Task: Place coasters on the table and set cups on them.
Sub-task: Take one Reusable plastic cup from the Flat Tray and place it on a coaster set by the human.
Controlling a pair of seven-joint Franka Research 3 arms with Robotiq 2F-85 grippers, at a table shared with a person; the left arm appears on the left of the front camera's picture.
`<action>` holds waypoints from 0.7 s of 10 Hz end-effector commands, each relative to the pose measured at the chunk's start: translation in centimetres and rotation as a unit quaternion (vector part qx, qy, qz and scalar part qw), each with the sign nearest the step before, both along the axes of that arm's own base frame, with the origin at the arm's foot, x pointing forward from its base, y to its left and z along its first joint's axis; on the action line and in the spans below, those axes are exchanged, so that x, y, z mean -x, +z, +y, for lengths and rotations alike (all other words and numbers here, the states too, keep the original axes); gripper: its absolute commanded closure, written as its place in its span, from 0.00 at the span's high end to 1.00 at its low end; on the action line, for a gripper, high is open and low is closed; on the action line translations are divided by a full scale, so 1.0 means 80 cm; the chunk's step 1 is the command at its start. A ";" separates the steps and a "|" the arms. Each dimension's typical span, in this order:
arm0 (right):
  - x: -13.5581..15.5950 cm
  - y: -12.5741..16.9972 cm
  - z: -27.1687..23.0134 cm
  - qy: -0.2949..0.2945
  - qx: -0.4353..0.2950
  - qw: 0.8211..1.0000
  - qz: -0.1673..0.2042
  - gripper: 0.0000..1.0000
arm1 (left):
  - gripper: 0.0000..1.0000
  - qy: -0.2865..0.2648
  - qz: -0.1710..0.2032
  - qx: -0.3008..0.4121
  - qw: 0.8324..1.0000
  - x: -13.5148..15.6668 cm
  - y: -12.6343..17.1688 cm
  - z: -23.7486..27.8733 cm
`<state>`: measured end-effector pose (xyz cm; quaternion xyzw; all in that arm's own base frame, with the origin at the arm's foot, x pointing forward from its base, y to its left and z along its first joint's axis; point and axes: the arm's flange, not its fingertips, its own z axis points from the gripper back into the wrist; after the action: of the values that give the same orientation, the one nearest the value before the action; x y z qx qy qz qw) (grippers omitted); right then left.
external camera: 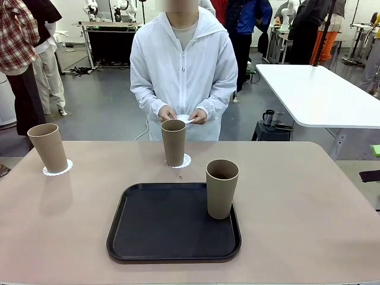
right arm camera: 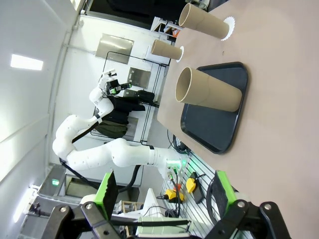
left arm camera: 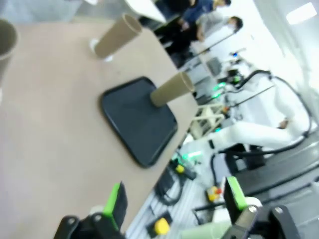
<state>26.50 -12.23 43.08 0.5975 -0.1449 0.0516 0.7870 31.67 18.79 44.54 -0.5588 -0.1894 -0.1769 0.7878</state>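
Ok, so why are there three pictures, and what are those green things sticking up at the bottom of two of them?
Three cameras are looking at the same table at the same moment. The first looks across it at a person, who holds a lacy white paper coaster in both hands. The other two cameras sit on a robot's two wrists, so their pictures look tipped over. The green things are the pads on the robot's jaws. Both pairs of jaws stand open and hold nothing. On the table, the left cup and the middle cup each stand on a coaster. The third cup stands in the black tray.
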 end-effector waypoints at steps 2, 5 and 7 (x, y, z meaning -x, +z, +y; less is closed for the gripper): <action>-0.001 0.000 -0.001 0.003 -0.006 1.000 -0.009 1.00 | 1.00 -0.043 0.036 0.002 0.998 -0.006 -0.028 0.068; -0.001 0.000 -0.001 0.003 -0.006 1.000 -0.009 1.00 | 1.00 -0.048 0.011 0.020 0.999 0.010 -0.025 0.085; -0.001 0.000 -0.001 0.003 -0.006 1.000 -0.009 1.00 | 1.00 -0.025 0.039 0.024 0.999 0.003 -0.034 0.076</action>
<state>26.50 -12.24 43.08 0.5975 -0.1450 0.0516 0.7870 31.33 25.10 41.97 -0.5889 -0.1504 -0.1776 0.7740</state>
